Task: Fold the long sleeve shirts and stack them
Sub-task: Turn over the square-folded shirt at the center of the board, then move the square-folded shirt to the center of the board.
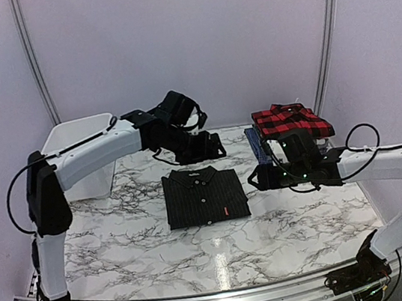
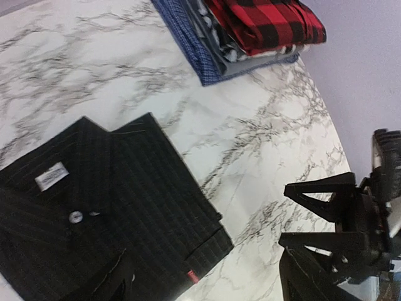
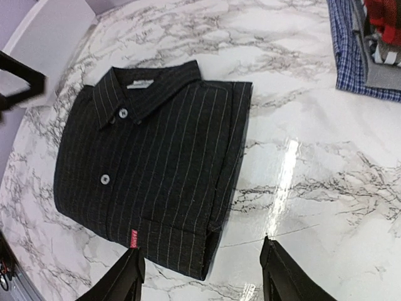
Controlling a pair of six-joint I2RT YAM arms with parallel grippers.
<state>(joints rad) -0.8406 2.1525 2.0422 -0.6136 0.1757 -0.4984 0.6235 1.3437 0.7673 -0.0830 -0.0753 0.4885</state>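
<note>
Right pincer (image 3: 202, 249) just beside black shirt (image 3: 150, 169)

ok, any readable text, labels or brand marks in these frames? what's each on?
Nothing legible in any view.
red tag at the lower edge of the black pinstriped shirt: lettering too small to read.
white neck label inside its collar: blurred, unreadable.

Marble table (image 1: 124, 241), pinstriped shirt (image 1: 205, 195), shirt stack (image 1: 291, 122)
</note>
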